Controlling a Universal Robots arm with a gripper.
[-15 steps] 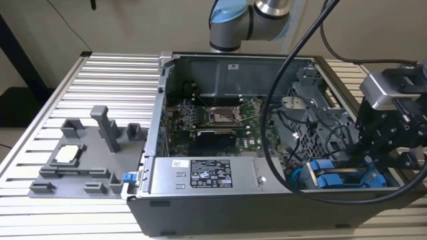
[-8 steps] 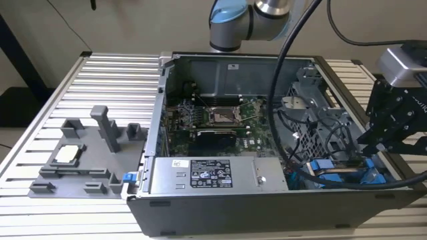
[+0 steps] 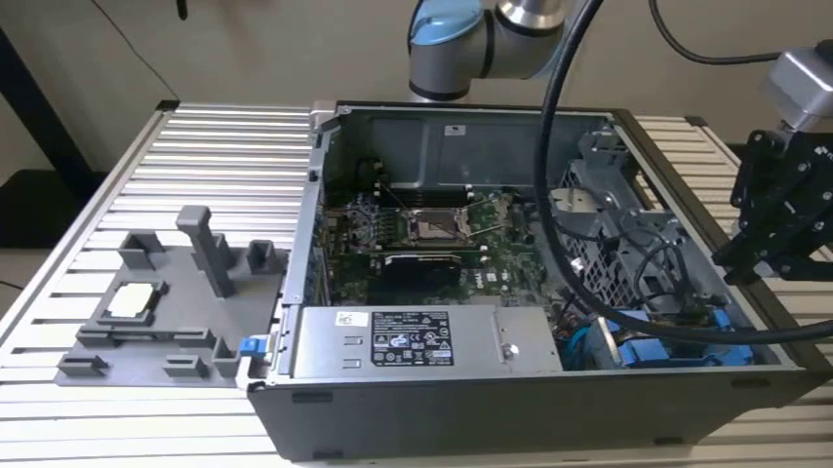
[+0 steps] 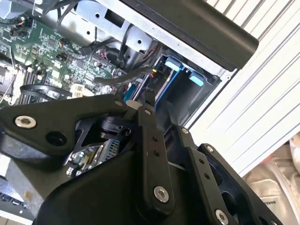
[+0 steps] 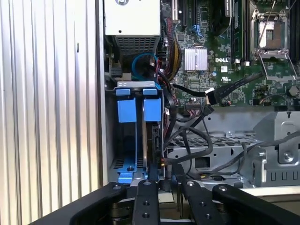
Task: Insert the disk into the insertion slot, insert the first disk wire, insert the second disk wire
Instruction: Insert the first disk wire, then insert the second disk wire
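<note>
In the first wrist view the grey insertion slot (image 5: 110, 136) stands in the corner of the open computer case, with two bright blue carrier tabs (image 5: 139, 110) at its mouth. A dark disk (image 5: 152, 143) sits edge-on inside it under one of the tabs. Two loose black disk wire connectors (image 5: 210, 96) hang just beside the cage, free of my gripper. My gripper (image 5: 167, 182) hovers off the end of the cage, partly open, with nothing visibly held. In the exterior view my gripper (image 3: 744, 271) hangs over the case's right wall, above the blue carriers (image 3: 664, 348).
The silver labelled power-supply box (image 3: 410, 341) fills the case's front. A green motherboard (image 3: 430, 234) lies behind it, and thick black cables (image 3: 573, 244) loop across the case. A grey fixture tray (image 3: 156, 312) rests on the slatted table at the exterior view's left.
</note>
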